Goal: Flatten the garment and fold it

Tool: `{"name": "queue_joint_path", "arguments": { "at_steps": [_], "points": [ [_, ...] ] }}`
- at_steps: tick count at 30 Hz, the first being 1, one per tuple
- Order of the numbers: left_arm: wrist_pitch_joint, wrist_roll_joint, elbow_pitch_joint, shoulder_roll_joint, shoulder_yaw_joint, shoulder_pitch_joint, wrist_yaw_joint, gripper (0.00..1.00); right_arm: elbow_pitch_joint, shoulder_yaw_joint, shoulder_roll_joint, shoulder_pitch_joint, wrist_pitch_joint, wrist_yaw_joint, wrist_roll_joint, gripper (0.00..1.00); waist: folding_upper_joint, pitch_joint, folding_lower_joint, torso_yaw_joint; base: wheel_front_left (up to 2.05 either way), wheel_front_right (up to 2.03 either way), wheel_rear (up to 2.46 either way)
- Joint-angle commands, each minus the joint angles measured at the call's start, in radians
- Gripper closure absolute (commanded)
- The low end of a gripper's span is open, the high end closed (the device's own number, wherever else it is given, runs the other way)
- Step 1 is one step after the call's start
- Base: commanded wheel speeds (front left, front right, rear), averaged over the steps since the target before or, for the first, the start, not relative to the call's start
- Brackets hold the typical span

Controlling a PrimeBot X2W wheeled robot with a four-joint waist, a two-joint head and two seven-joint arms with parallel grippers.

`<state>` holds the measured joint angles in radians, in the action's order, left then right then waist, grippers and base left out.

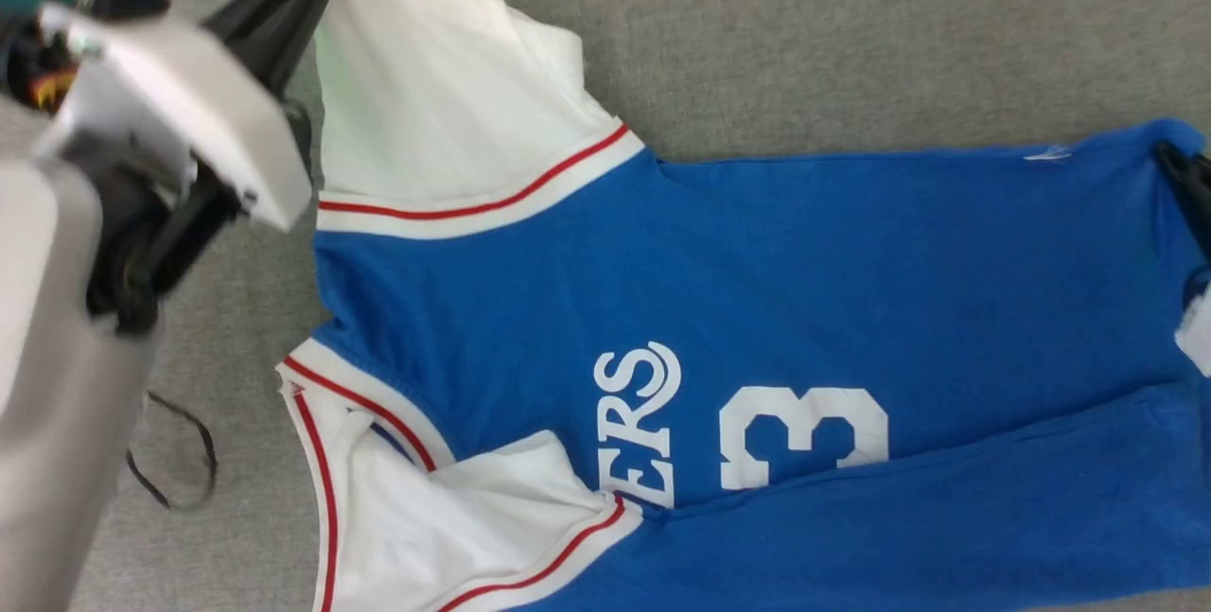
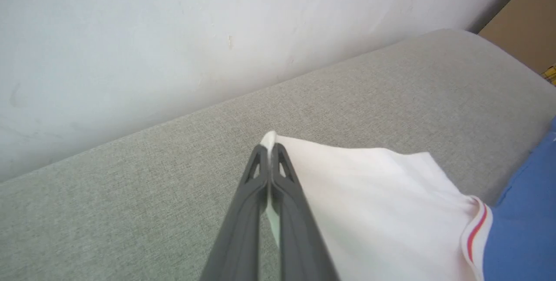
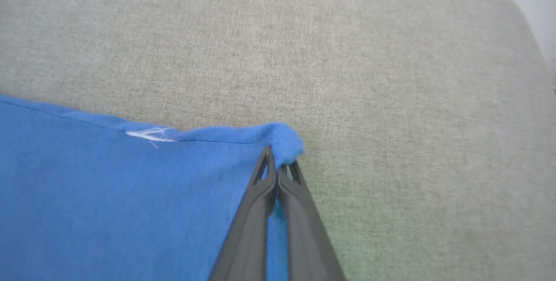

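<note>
Grey woven upholstery carries the work, with a white wall rising behind its far edge. The blue jersey lies on it sideways to the robot, collar end to the robot's left and hem to its right. Nearest the robot, the near sleeve is crumpled inward and a long near flap of blue body cloth lies doubled over, covering the bottom of the white "ERS" lettering and the number 3. A thin dark loop lies on the upholstery beside the collar. Beyond the print, the blue chest is fairly smooth. At the far side, the left end effector is clenched on the tip of the white far sleeve, and the right end effector is pinched tight on the far hem corner, near a loose white thread. The step in hand looks like folding: both far corners are gripped for a lengthwise fold. The next move likely calls for carrying the two grips over toward the robot, evenly, so the far edge folds over without dragging the whole jersey.
</note>
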<state>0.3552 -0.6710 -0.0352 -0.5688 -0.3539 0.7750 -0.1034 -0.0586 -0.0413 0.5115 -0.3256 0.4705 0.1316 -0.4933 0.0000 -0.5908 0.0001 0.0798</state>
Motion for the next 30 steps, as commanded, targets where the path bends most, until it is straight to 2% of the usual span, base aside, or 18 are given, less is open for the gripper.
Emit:
{"name": "queue_joint_path", "arguments": {
  "at_steps": [1, 6, 14, 17, 22, 29, 30],
  "points": [
    [-0.021, -0.007, 0.016, -0.003, 0.013, -0.029, 0.007, 1.00, 0.001, -0.009, -0.001, 0.016, -0.014, -0.001, 0.003, 1.00, 0.0000, 0.040, -0.0001, -0.002, 0.00, 0.00, 0.00],
    [-0.130, -0.055, 0.165, -0.008, 0.072, -0.215, 0.027, 1.00, -0.022, -0.077, -0.013, 0.116, -0.095, -0.001, 0.008, 1.00, 0.0000, 0.140, -0.0001, -0.024, 0.00, 0.00, 0.00],
    [-0.208, -0.094, 0.384, -0.047, 0.147, -0.612, 0.112, 1.00, -0.083, -0.146, -0.081, 0.345, -0.141, -0.001, -0.001, 1.00, 0.0000, 0.283, -0.0001, -0.052, 0.00, 0.00, 0.00],
    [-0.220, -0.107, 0.431, -0.041, 0.142, -0.763, 0.141, 1.00, -0.084, -0.165, -0.117, 0.422, -0.156, -0.001, -0.001, 1.00, 0.0000, 0.318, -0.0001, -0.060, 0.00, 0.00, 0.00],
    [-0.231, -0.116, 0.390, -0.010, 0.082, -0.913, 0.149, 1.00, -0.050, -0.157, -0.165, 0.519, -0.188, -0.001, 0.026, 1.00, 0.0000, 0.354, -0.0001, -0.079, 0.00, 0.00, 0.00],
    [-0.223, -0.101, 0.199, 0.029, 0.005, -0.918, 0.130, 1.00, 0.012, -0.118, -0.172, 0.528, -0.215, -0.001, 0.058, 1.00, 0.0000, 0.373, -0.0001, -0.082, 0.00, 0.00, 0.00],
    [-0.222, -0.096, 0.179, 0.031, -0.002, -0.912, 0.127, 1.00, 0.023, -0.116, -0.168, 0.525, -0.215, -0.001, 0.068, 0.65, 0.0000, 0.374, -0.0001, -0.082, 0.00, 0.00, 0.00]
  ]
}}
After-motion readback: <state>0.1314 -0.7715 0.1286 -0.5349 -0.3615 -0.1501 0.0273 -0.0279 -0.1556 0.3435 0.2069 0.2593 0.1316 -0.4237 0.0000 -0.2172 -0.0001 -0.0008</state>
